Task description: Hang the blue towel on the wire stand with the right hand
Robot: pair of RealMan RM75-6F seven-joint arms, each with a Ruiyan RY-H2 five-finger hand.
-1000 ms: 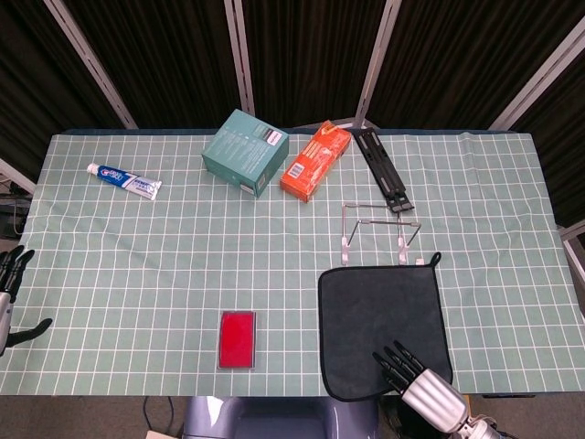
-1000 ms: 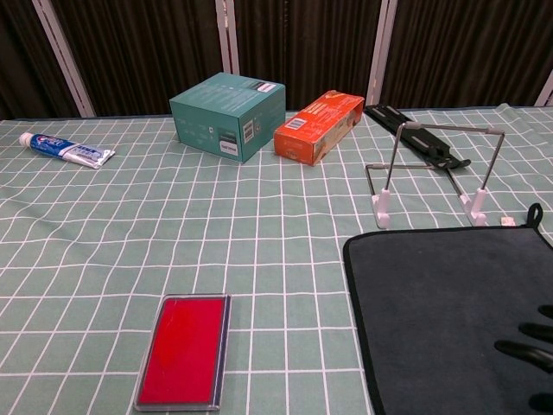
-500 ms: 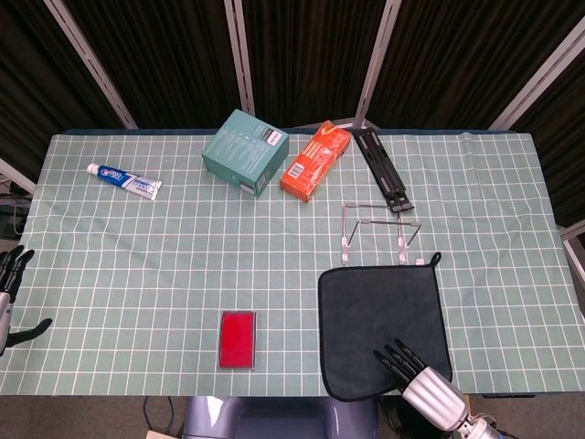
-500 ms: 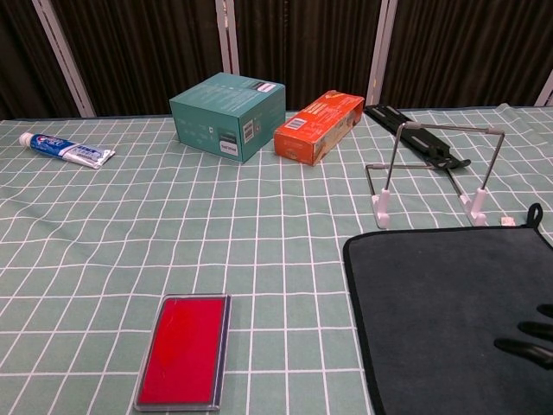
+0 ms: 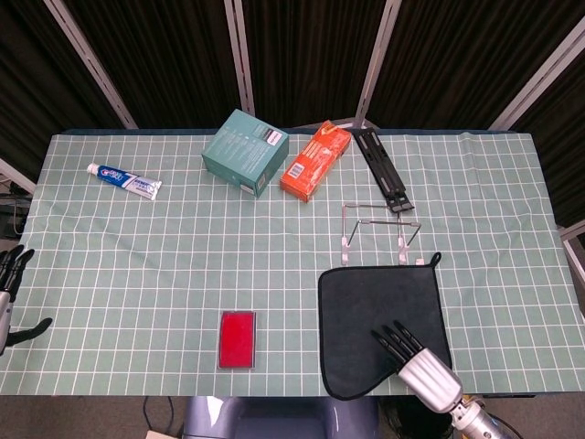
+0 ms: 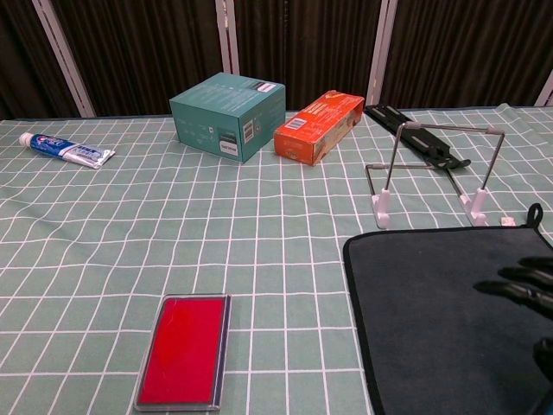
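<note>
The towel (image 5: pixel 379 315) is a dark square lying mostly flat near the table's front edge, with a small loop at its far right corner; in the chest view the towel (image 6: pixel 432 311) fills the lower right. Just beyond it stands the wire stand (image 5: pixel 379 229), an empty bent-wire frame on white feet, also seen as the wire stand (image 6: pixel 436 169). My right hand (image 5: pixel 416 361) hovers over the towel's near right part, gripping the towel's near edge; its fingers (image 6: pixel 523 281) show at the right edge. My left hand (image 5: pixel 9 293) hangs off the table's left edge, open.
At the back stand a teal box (image 5: pixel 245 151), an orange box (image 5: pixel 315 160) and a black folded stand (image 5: pixel 384 169). A toothpaste tube (image 5: pixel 125 181) lies at the far left. A red flat case (image 5: pixel 238 339) sits near the front edge.
My right hand has moved forward and up over the towel; its fingers now reach further across it. The towel's near right corner has been lifted; my left hand has not moved.
</note>
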